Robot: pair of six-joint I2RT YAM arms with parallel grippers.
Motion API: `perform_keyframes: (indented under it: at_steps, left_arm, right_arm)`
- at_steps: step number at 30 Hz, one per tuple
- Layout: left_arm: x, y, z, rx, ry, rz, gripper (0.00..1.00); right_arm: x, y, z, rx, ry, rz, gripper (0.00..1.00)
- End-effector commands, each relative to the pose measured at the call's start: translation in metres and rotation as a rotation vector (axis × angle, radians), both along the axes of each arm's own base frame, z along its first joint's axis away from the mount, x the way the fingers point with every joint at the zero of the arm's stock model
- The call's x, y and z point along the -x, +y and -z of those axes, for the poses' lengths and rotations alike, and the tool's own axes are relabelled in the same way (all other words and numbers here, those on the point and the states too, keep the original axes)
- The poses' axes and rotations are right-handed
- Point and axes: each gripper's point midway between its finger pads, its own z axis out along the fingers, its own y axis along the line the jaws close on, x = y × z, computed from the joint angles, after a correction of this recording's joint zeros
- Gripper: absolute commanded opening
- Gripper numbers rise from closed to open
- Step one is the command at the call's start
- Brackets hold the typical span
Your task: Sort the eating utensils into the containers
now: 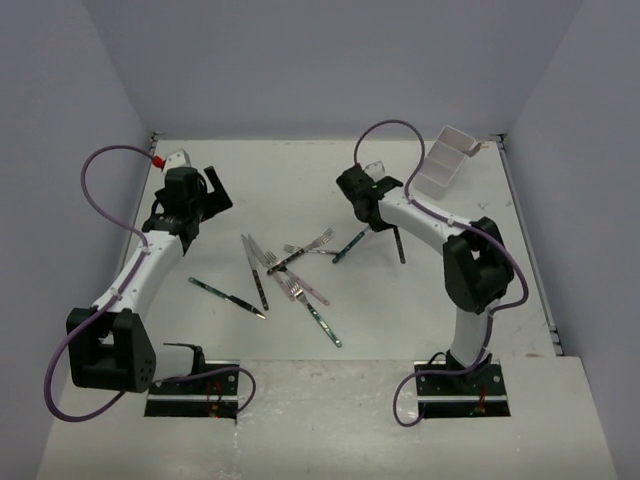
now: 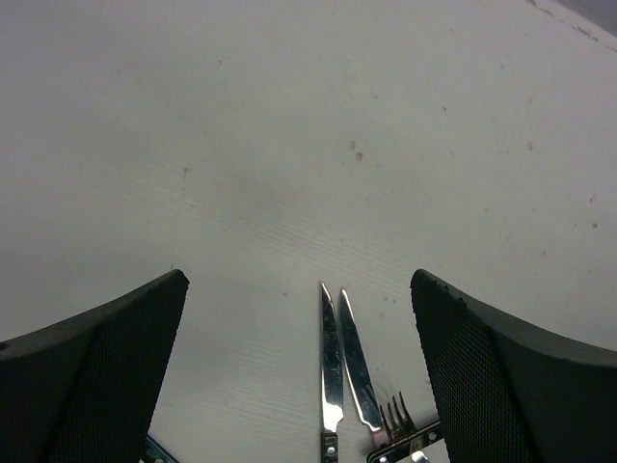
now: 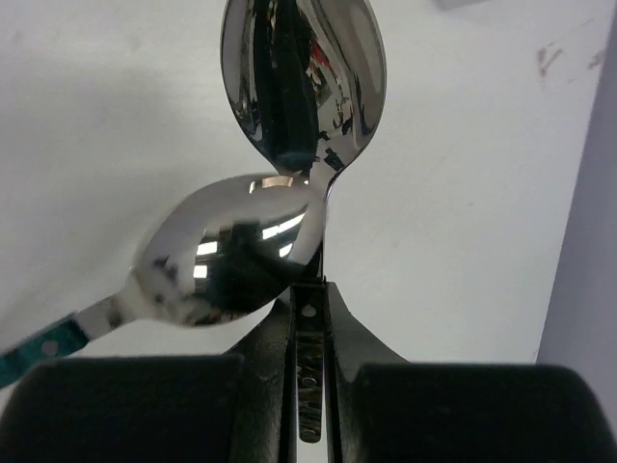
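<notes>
You have bright, even light and only faint shadows; the two spoons [image 3: 302, 87] show strong mirror glare.

Two arms are seen, each built of white tubular links [image 1: 150, 265] joined by bulky black joint housings [image 1: 110, 350]; a thin purple cable [image 1: 85, 185] is strung along each; a small red connector [image 1: 157, 158] is fitted near the left wrist; black wedge-shaped fingers [image 2: 96, 376] with fine mesh texture are shown on the left gripper [image 2: 299, 285]; flat black base plates [image 1: 190, 395] are mounted beneath.
</notes>
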Motion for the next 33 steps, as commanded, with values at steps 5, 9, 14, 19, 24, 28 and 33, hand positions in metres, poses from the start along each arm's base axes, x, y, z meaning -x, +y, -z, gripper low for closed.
perform_keyframes:
  at_steps: [5,9,14,19,24,28,33]
  left_arm:
    - [-0.016,0.006,-0.039,-0.01,-0.105,-0.034,1.0]
    - [-0.019,0.008,-0.038,-0.017,-0.102,-0.041,1.0]
    - [-0.02,0.008,-0.037,-0.025,-0.095,-0.038,1.0]
    - [-0.023,0.005,-0.038,-0.023,-0.103,-0.017,1.0]
    - [-0.029,0.004,-0.046,-0.034,-0.118,-0.004,1.0]
    - [-0.034,0.004,-0.049,-0.039,-0.125,-0.001,1.0]
    - [-0.042,0.004,-0.045,-0.046,-0.107,0.005,1.0]
  right_arm:
    - [-0.074,-0.022,-0.137,0.026,-0.469,-0.099,0.0]
    - [-0.08,0.013,-0.139,-0.096,-0.454,-0.189,0.0]
    - [-0.106,0.008,-0.164,-0.3,-0.563,-0.078,0.0]
    - [-0.161,-0.03,-0.21,-0.576,-0.91,-0.056,0.0]
    - [-0.207,-0.094,-0.236,-0.497,-1.125,-0.005,0.0]
    - [-0.237,-0.129,-0.238,-0.47,-1.172,0.074,0.0]
    - [-0.262,-0.156,-0.251,-0.372,-1.254,0.128,0.01]
